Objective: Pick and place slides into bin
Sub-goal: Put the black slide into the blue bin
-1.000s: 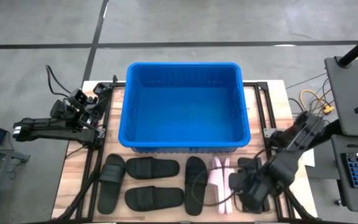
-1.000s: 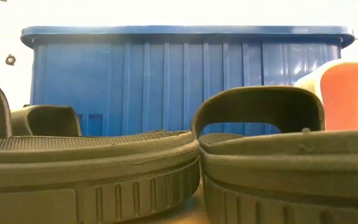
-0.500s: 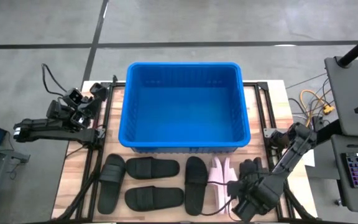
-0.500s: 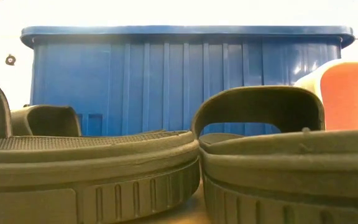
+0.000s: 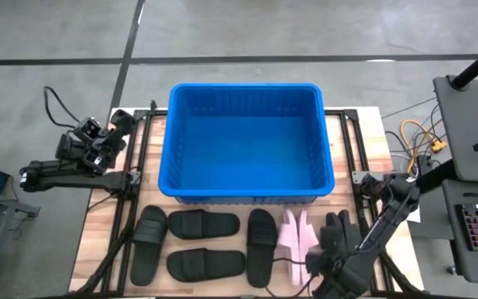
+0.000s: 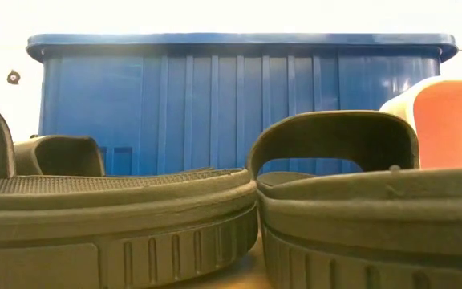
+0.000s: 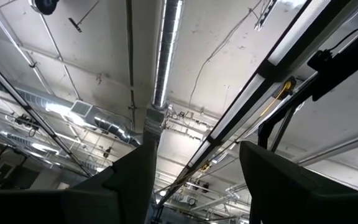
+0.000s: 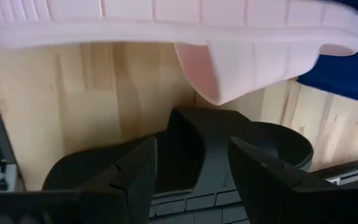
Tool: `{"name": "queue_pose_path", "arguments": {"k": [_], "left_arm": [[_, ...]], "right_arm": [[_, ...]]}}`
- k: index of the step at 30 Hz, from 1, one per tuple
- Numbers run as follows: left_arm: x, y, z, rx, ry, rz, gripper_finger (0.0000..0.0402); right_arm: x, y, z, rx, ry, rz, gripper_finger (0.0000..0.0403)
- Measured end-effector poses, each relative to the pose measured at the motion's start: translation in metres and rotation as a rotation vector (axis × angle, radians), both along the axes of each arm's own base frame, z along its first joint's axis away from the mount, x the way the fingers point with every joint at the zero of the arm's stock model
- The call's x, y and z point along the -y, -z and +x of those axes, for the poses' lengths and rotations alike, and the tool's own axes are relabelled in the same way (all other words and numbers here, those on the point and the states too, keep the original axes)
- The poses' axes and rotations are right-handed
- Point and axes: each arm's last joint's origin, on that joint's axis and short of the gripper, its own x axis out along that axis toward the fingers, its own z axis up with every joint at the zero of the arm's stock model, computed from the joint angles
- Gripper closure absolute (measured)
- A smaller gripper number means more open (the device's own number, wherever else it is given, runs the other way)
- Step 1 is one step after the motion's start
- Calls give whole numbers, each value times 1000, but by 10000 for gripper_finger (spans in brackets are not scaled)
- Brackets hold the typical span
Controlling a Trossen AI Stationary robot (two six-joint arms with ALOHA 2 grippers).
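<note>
Right gripper [image 5: 332,270]: fingers spread, holding nothing, at a black slide [image 8: 229,140] beside the pink slides [image 8: 185,25]
Left gripper [image 7: 194,180]: spread, off the table's left edge
Slides: smooth rubber, ridged edges
Bin [image 5: 246,141]: ribbed blue plastic, behind the slides

We saw a pale wooden table [image 5: 98,241] carrying a blue bin [image 5: 246,143] at its far middle. Along the near edge lay four black slides [image 5: 191,242], two pink slides [image 5: 297,241] on their sides, and two more black slides [image 5: 337,226] beside them.
</note>
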Motion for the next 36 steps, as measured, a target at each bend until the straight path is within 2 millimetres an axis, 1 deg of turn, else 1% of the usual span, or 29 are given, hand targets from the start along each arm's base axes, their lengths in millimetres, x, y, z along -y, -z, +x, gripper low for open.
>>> {"name": "queue_pose_path", "arguments": {"k": [7, 14, 21, 28, 30, 32, 36], "left_arm": [[0, 1, -1, -4, -24, 22, 185], [0, 3, 0, -10, -22, 20, 185], [0, 4, 1, -14, -22, 19, 185], [0, 4, 2, -17, -22, 18, 185], [0, 4, 2, -18, -22, 18, 185], [0, 4, 2, -19, -22, 18, 185], [0, 4, 3, -19, -22, 18, 185]], "right_arm": [[-5, 21, 4, -61, -49, -63, 216], [-5, 33, 2, -110, -67, -120, 216], [2, 45, -1, -127, -130, -190, 216], [9, 56, -6, -167, -138, -232, 219], [9, 57, -6, -176, -152, -235, 228], [9, 57, -6, -185, -172, -232, 246], [9, 56, -6, -189, -182, -231, 303]]}}
